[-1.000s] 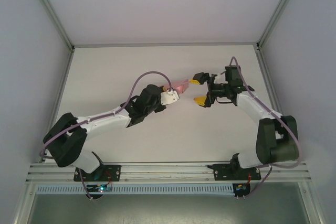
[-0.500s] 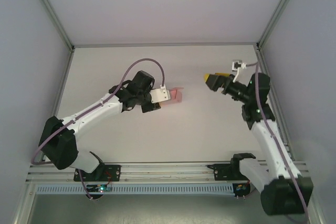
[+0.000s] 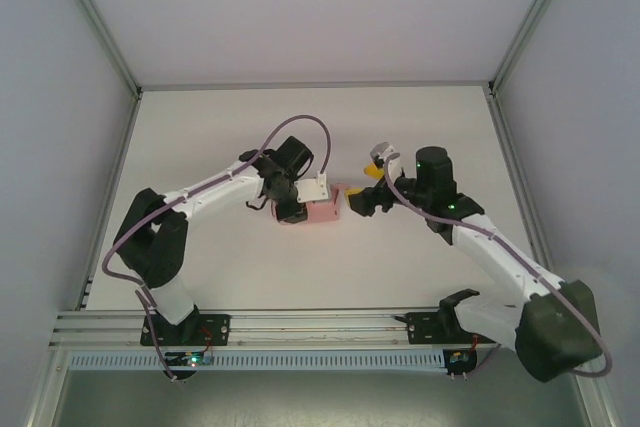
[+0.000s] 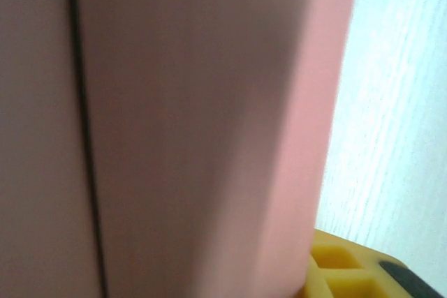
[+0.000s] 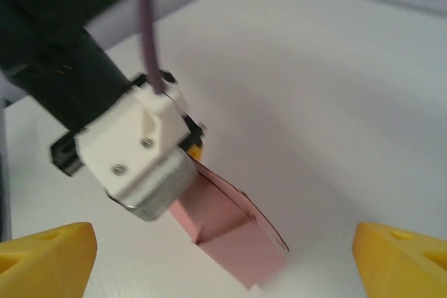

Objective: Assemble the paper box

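Grip: left gripper (image 3: 300,199) pinches one end of small pink rectangular paper box (image 3: 322,211), fingers narrow on card, probably to steady it while flap gets worked. Box at centre of white table (image 3: 420,127), low; touching surface or just above, cannot tell. Right gripper (image 3: 363,189) just beside free end, yellow fingertips (image 5: 49,252) spread wide, nothing held. Loose flap edge faces right arm. Bare table all round, walls well apart.

Close against the left pincer (image 3: 312,205), the paper box (image 4: 195,130) is a blurred pink mass, cut off left, top and bottom. That pincer's fingers are mostly hidden under its white wrist housing (image 5: 136,151). The right pincer's (image 5: 223,256) yellow fingertips (image 5: 45,252) run off the bottom edge.
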You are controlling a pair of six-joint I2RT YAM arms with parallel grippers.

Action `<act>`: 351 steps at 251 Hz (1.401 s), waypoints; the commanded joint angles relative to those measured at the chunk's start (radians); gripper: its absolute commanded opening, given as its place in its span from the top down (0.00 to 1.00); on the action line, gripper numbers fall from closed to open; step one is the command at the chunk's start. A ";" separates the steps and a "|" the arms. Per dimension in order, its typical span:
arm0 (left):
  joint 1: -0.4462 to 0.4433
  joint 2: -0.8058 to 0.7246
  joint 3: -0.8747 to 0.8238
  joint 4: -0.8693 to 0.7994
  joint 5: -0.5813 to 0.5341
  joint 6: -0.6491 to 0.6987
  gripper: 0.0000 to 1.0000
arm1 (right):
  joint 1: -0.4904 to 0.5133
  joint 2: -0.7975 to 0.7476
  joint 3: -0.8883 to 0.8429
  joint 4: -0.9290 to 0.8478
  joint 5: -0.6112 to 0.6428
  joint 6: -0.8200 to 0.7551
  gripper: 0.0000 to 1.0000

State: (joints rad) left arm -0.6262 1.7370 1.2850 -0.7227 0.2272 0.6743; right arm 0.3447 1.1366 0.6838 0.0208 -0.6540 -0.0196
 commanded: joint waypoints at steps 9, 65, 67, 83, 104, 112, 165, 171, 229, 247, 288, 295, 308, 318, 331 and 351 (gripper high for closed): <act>0.011 0.081 0.035 -0.057 -0.035 -0.037 0.57 | 0.016 0.055 0.059 -0.041 0.043 0.026 0.13; 0.012 0.125 0.057 -0.055 -0.010 -0.044 0.51 | 0.021 0.153 0.135 -0.122 0.180 0.071 0.40; 0.010 0.126 0.057 -0.056 -0.008 -0.044 0.51 | 0.021 0.155 0.135 -0.119 0.175 0.069 0.40; 0.011 0.132 0.060 -0.060 -0.002 -0.043 0.49 | 0.023 0.177 0.148 -0.107 0.134 0.038 0.40; 0.011 0.137 0.063 -0.057 0.003 -0.043 0.49 | 0.024 0.215 0.178 -0.127 0.149 -0.004 0.39; 0.011 0.137 0.063 -0.055 0.005 -0.044 0.49 | 0.021 0.235 0.193 -0.142 0.164 -0.016 0.39; 0.011 0.155 0.077 -0.057 0.016 -0.045 0.49 | 0.027 0.346 0.283 -0.187 0.089 -0.028 0.50; 0.011 0.157 0.080 -0.059 0.016 -0.045 0.49 | 0.030 0.353 0.290 -0.196 0.084 -0.034 0.52; 0.011 0.168 0.086 -0.046 0.008 -0.051 0.48 | 0.054 0.383 0.324 -0.266 0.094 -0.040 0.75; 0.012 0.173 0.094 -0.049 0.006 -0.056 0.47 | 0.062 0.382 0.336 -0.299 0.121 -0.014 0.80; 0.012 0.174 0.101 -0.039 0.010 -0.066 0.46 | 0.098 0.371 0.338 -0.363 0.159 0.029 0.82; 0.013 0.174 0.102 -0.038 0.014 -0.065 0.46 | 0.104 0.368 0.334 -0.369 0.170 0.027 0.79; 0.014 0.176 0.102 -0.035 0.018 -0.063 0.46 | 0.110 0.367 0.326 -0.373 0.198 0.024 0.75; 0.013 0.176 0.103 -0.037 0.018 -0.062 0.46 | 0.109 0.369 0.323 -0.375 0.223 0.023 0.74; 0.012 0.180 0.108 -0.041 0.018 -0.062 0.46 | 0.108 0.373 0.325 -0.381 0.257 0.018 0.72; 0.013 0.183 0.112 -0.053 0.017 -0.062 0.46 | 0.107 0.383 0.338 -0.394 0.258 -0.003 0.74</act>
State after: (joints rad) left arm -0.6193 1.8534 1.3998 -0.7380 0.2180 0.6201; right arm 0.4240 1.4986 1.0191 -0.2699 -0.4267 -0.0040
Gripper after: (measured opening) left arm 0.539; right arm 0.285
